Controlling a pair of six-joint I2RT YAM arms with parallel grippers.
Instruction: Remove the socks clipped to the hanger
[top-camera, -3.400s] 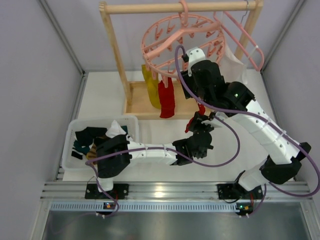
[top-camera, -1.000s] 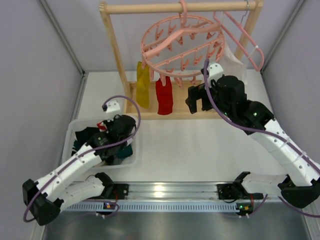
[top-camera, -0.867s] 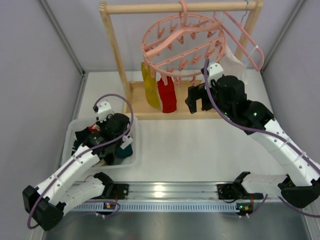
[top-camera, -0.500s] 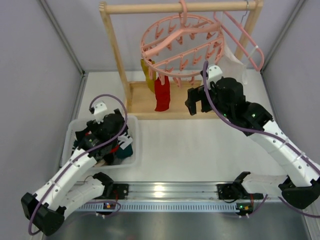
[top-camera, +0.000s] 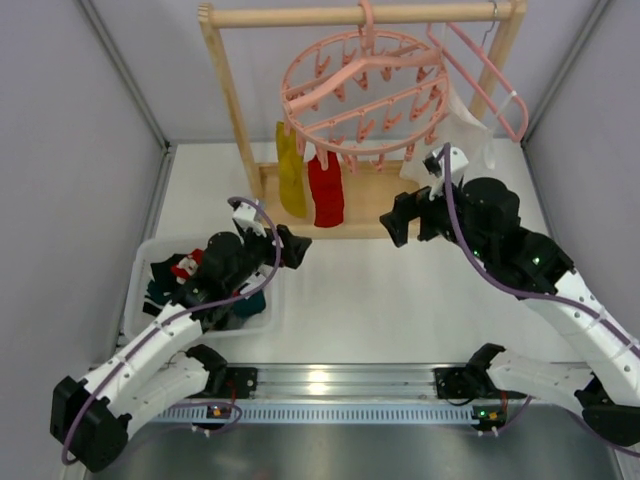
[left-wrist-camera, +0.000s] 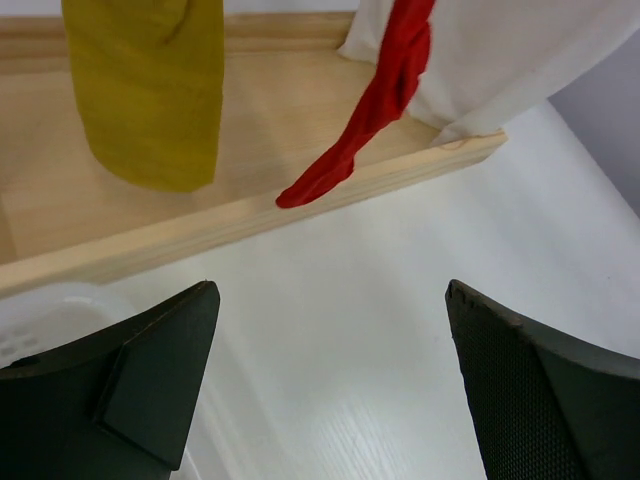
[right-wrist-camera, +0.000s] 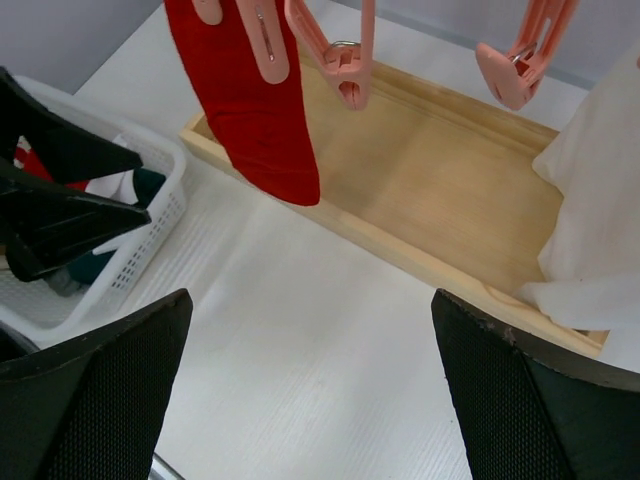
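The round pink hanger (top-camera: 365, 85) hangs from the wooden rack. A mustard yellow sock (top-camera: 290, 170) (left-wrist-camera: 150, 90) and a red sock (top-camera: 325, 190) (right-wrist-camera: 245, 100) (left-wrist-camera: 375, 100) dangle from its clips over the rack's base. Several other socks, one red (top-camera: 186, 267) and one dark teal (top-camera: 250, 303), lie in the white basket (top-camera: 143, 262). My left gripper (top-camera: 290, 247) (left-wrist-camera: 330, 290) is open and empty beside the basket, facing the two hanging socks. Open and empty too, my right gripper (top-camera: 400, 217) (right-wrist-camera: 310, 300) hovers over the table right of the red sock.
The wooden rack's base tray (right-wrist-camera: 450, 190) (left-wrist-camera: 250, 130) lies under the socks. A white cloth bag (top-camera: 465, 130) (right-wrist-camera: 600, 200) and a plain pink triangular hanger (top-camera: 490, 75) hang at the right. Empty pink clips (right-wrist-camera: 340, 60) dangle above. The basket's corner (right-wrist-camera: 130, 240) shows in the right wrist view.
My left gripper opened over the basket, left a red sock there, and swung right toward the rack. My right gripper drew back a little to the right and nearer.
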